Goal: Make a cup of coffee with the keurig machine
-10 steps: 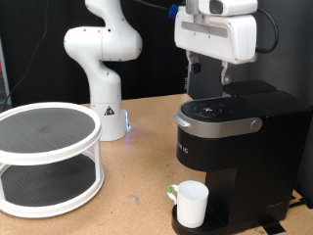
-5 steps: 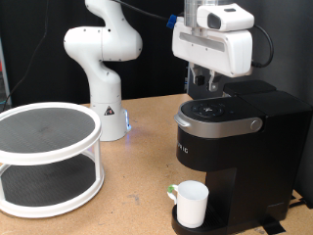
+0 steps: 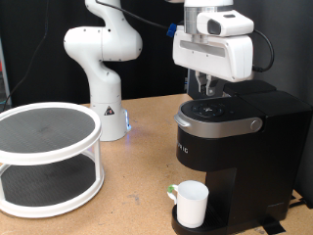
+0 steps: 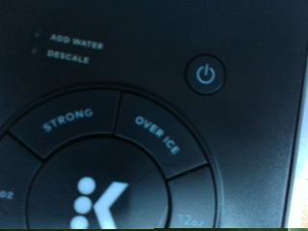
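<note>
Standing at the bench's [image 3: 147, 147] right edge, the keurig machine [image 3: 240, 157] has the cup [image 3: 191, 204] on its drip tray, under the spout. Just above its button panel [image 4: 115, 164] hangs the gripper [image 3: 207, 88], holding nothing; whether released or clenched, I cannot tell. A white tiered stand [image 3: 47, 157] sits near the left edge.

Exterior view: bright, even room light against a dark backdrop, with soft shadows on the tabletop [image 3: 137, 186]. Wrist view: dim, bluish, slightly soft; the glowing labels on the keurig machine [image 4: 154, 144] blur toward the frame's edges.
</note>
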`<state>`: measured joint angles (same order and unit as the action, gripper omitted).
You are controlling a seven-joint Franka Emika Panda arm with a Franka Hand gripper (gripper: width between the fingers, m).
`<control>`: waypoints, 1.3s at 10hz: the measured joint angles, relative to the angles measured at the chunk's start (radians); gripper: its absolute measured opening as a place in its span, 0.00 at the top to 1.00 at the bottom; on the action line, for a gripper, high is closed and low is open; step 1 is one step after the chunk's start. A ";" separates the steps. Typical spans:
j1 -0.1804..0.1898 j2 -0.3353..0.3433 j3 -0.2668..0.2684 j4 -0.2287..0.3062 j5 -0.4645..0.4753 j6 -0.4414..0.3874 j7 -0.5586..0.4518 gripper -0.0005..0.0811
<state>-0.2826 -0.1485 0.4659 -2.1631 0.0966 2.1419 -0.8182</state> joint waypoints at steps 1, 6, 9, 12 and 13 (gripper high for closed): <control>0.000 0.000 0.001 -0.005 -0.007 0.010 0.000 0.99; 0.000 0.001 0.005 -0.059 -0.047 0.118 0.026 0.99; 0.000 0.002 0.007 -0.082 -0.049 0.150 0.028 0.99; 0.004 0.001 0.013 -0.103 -0.045 0.195 0.027 0.99; 0.006 0.001 0.017 -0.110 -0.038 0.207 0.023 0.99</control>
<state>-0.2765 -0.1471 0.4829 -2.2728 0.0588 2.3487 -0.7953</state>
